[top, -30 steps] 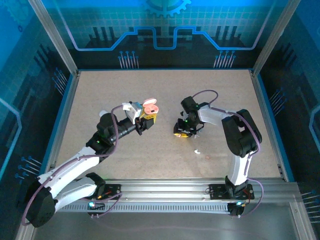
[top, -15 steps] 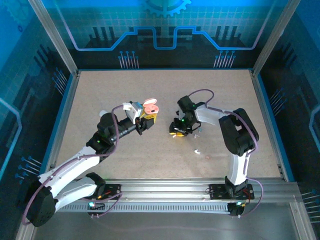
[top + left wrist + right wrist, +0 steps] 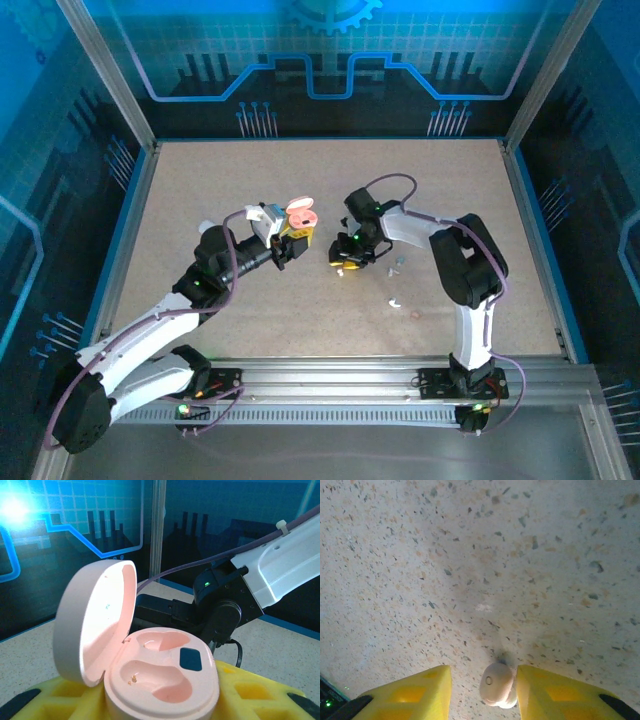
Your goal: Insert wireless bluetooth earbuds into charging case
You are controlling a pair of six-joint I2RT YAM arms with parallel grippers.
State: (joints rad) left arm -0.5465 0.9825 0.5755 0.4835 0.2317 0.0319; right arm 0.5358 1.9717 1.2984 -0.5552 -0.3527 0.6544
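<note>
Left gripper [image 3: 288, 238] of mine is clamped on the open pink case [image 3: 165, 680], lid raised. My right gripper [image 3: 343, 262] stands parted low over the table [image 3: 470, 555], with a pinkish earbud [image 3: 496, 684] between its fingers, touching one and clear of the other.

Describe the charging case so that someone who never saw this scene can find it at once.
On the speckled table, look left of centre, at the left arm's end effector. Between its yellow fingers sits the pink charging case. Unlike the tiny loose earbuds nearby, it is a rounded shell, lid open, with two empty wells.
</note>
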